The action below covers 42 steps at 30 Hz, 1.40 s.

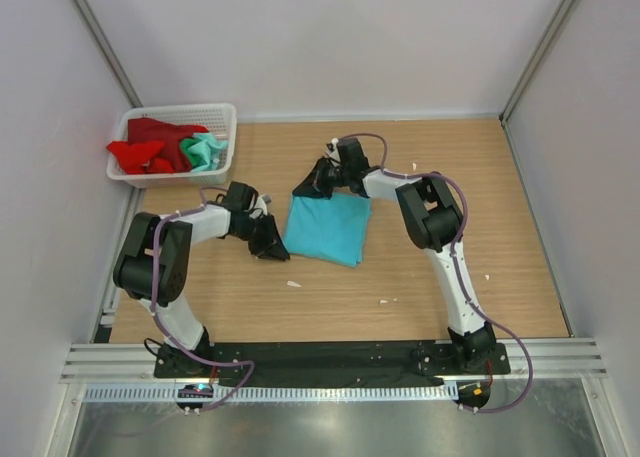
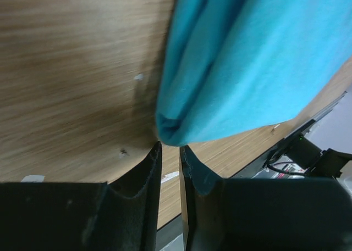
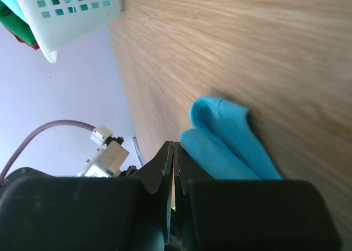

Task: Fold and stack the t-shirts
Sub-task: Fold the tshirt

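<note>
Place: a robot laboratory cell.
Walls (image 1: 330, 37): plain white panels, beyond and beside the left pincer (image 1: 268, 239) and right pincer (image 1: 322, 175).
Tabletop (image 1: 433, 304): wood, under both pincers.
Rail (image 1: 560, 360): aluminium, behind them, by the arm bases (image 1: 470, 352).

Open wood on the right and in front; the centre is crowded.
The table (image 1: 480, 217) is free across the right half and lower middle of the top view. The basket (image 1: 228, 127) blocks the upper left. The shirt (image 1: 330, 232) lies at centre, hemmed by 2 arms: the left gripper (image 1: 272, 243) just beside its left edge, the right gripper (image 1: 312, 182) at its upper left corner.
</note>
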Each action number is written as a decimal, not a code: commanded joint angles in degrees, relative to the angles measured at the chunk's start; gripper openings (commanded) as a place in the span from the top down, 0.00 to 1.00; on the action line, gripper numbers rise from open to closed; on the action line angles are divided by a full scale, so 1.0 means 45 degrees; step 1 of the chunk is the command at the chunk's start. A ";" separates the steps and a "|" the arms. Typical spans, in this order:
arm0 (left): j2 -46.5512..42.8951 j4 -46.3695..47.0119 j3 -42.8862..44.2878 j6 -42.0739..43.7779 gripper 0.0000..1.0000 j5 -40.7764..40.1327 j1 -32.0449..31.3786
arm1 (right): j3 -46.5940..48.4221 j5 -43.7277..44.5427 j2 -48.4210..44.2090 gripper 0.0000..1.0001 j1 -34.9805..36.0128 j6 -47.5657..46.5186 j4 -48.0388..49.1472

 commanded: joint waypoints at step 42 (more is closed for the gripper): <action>0.0421 -0.0789 0.2197 0.1272 0.64 -0.0808 0.0023 | 0.6630 -0.0130 0.2137 0.62 -0.0566 -0.7667 -0.7709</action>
